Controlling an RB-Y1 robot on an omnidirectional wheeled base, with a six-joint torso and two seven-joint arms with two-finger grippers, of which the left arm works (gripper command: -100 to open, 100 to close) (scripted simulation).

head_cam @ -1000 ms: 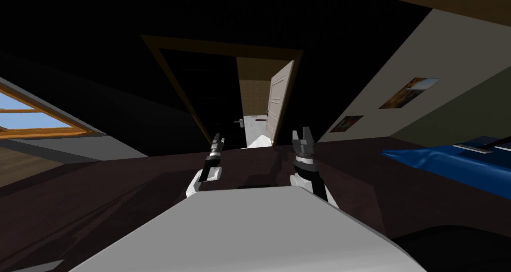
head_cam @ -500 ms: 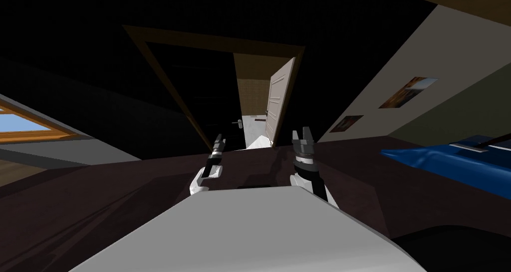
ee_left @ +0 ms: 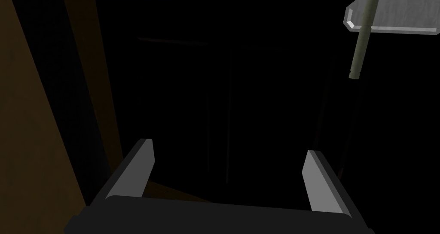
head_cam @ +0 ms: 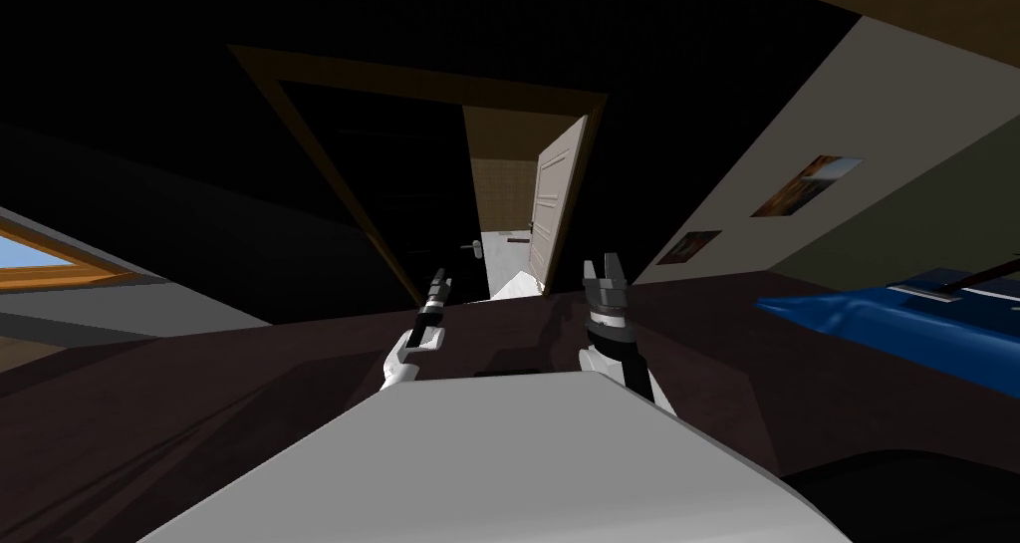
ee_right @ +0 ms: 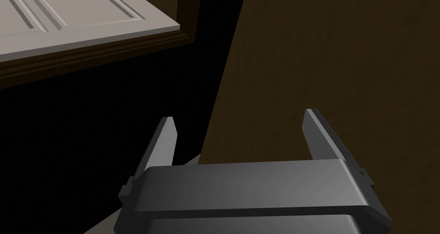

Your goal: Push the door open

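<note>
The left claw (ee_left: 227, 146) is spread wide and empty, aimed squarely at the dark door (ee_left: 258, 85) beside its silver lever handle (ee_left: 389, 21), likely so the arm can press on the panel. The door stands partly open in its brown frame (head_cam: 398, 81). The right claw (head_cam: 605, 268), also spread and empty, hovers by the frame's other side.

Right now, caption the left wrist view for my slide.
Open left gripper faces the dark door, its light grey handle beyond one finger, brown frame beyond the other.

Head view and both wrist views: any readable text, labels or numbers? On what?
None readable.
The larger wall picture and smaller wall picture show only colour patches, too small to tell any lettering.
The dark door, its handle plate and the white door carry no writing.
</note>
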